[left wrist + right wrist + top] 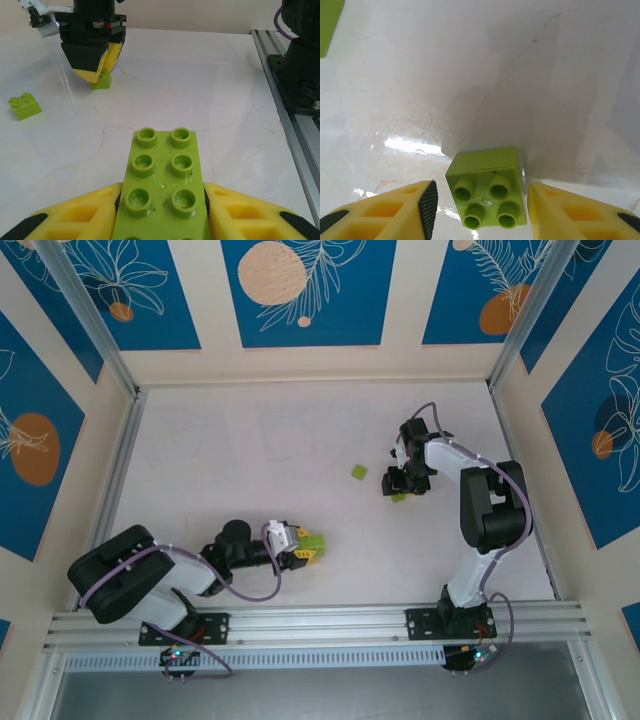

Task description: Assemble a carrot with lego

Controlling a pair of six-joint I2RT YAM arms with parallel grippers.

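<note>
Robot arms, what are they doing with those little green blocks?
They are building with lego. The left arm has its jaws shut on a long green brick. The right arm is reaching down over a small square green brick that sits on the table. Its jaws are open on either side of the brick and are not touching it. Another small green brick lies loose nearby.

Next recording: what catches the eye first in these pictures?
A long lime-green brick sits clamped in the left jaws, near the front edge of the table. Farther out, the open right jaws straddle a small square green brick, and a third green brick lies loose nearby.
</note>
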